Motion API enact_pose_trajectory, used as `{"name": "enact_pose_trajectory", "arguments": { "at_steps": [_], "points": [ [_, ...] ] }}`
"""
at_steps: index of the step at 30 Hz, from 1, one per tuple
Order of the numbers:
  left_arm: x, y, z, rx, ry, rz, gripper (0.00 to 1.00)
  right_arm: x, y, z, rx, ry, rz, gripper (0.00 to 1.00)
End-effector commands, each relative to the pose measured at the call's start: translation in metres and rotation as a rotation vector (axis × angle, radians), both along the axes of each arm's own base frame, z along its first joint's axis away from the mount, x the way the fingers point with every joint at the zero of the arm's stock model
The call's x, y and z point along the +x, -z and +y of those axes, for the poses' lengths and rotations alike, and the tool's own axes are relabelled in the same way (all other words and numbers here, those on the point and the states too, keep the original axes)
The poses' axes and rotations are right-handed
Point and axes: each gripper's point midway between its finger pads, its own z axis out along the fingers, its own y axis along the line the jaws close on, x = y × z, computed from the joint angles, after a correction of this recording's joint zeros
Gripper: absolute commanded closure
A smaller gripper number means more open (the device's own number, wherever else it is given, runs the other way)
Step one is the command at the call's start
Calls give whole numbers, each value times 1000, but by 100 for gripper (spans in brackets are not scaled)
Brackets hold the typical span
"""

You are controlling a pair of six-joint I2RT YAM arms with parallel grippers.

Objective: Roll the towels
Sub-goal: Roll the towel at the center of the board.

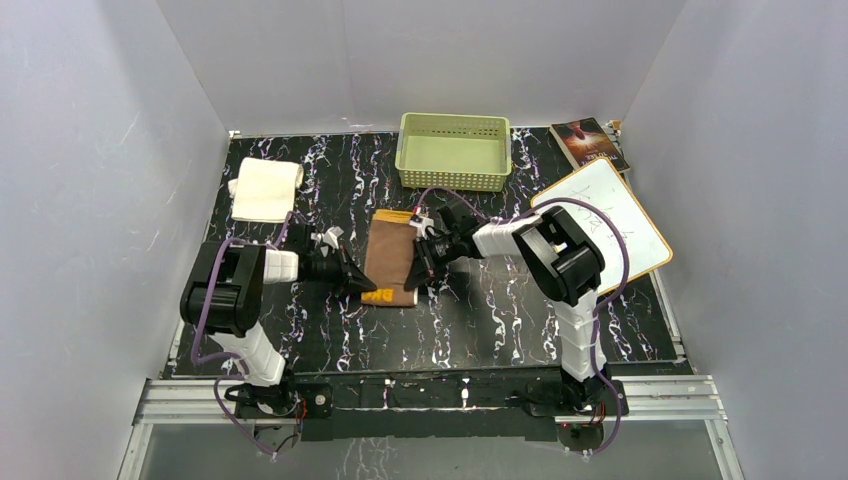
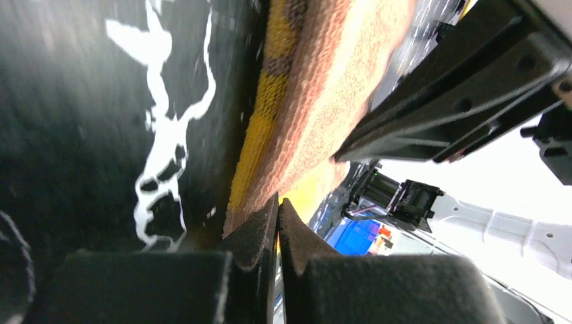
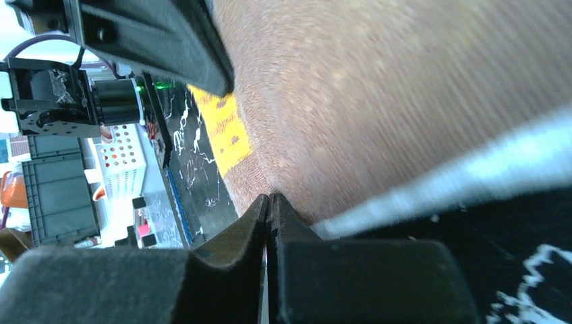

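The mustard-yellow and brown towel lies flat mid-table, its yellow band at the far end. My left gripper sits at its near-left edge and my right gripper at its near-right edge. In the left wrist view the left gripper is shut, its tips pinching the towel's edge. In the right wrist view the right gripper is shut on the towel's edge. The cream-white towel lies folded flat at the far left, away from both grippers.
A light green basket stands at the back centre. A white board with an orange rim lies at the right, a book behind it. The table top is black marbled.
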Motion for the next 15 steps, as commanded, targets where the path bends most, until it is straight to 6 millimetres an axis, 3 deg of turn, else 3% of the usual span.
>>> {"name": "enact_pose_trajectory", "arguments": {
  "at_steps": [1, 6, 15],
  "points": [
    [-26, 17, 2, 60, -87, 68, 100, 15, 44, -35, -141, 28, -7, 100],
    [-40, 29, 1, 96, -138, 93, 100, 29, 47, -48, -157, 47, 15, 100],
    [-13, 27, 8, 178, -111, 46, 100, 44, 14, -53, -204, 83, -69, 100]
  ]
}}
